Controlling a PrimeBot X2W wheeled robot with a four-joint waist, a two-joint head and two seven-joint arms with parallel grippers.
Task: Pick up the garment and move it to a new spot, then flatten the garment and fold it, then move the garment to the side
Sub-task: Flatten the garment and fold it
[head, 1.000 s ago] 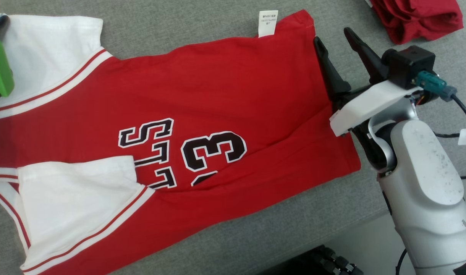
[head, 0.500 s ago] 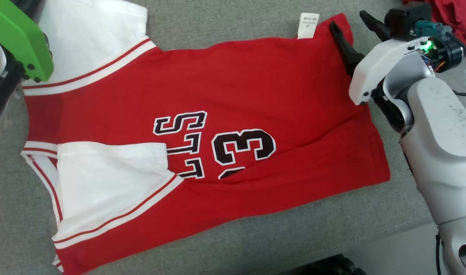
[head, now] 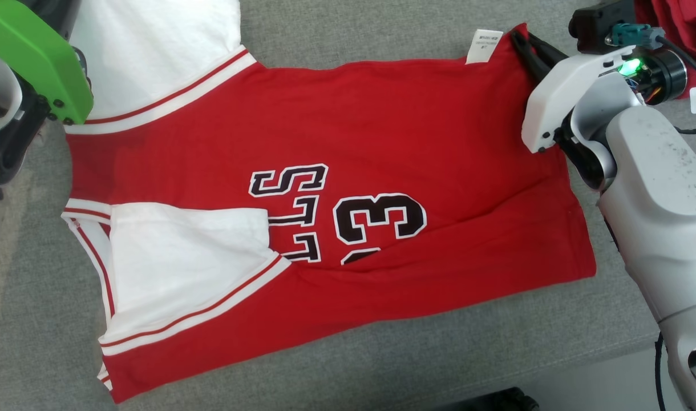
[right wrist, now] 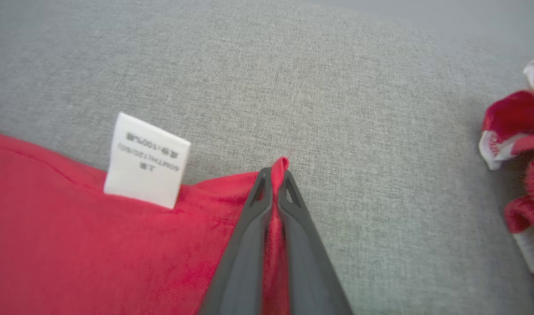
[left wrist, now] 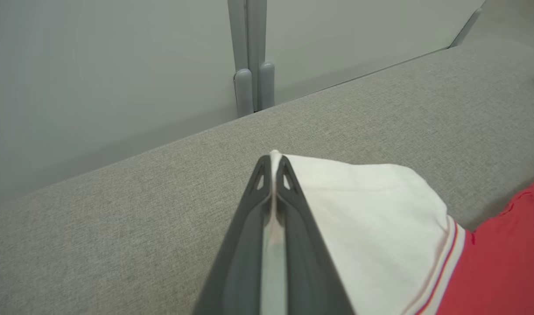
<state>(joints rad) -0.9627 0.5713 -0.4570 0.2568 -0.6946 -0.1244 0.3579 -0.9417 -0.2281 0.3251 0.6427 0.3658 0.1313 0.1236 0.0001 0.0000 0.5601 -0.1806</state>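
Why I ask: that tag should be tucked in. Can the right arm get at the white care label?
Probably, but not freely: the care label lies uncovered beside the right gripper, yet that gripper is shut on the garment's red corner and must release first.

Flat across the worktop (head: 353,34) the garment (head: 348,142), left pincer (left wrist: 273,161) on its far-left sleeve, right pincer (right wrist: 275,173) on its far-right corner, label (head: 484,45) just beside, clothing heap (right wrist: 521,144) further right.
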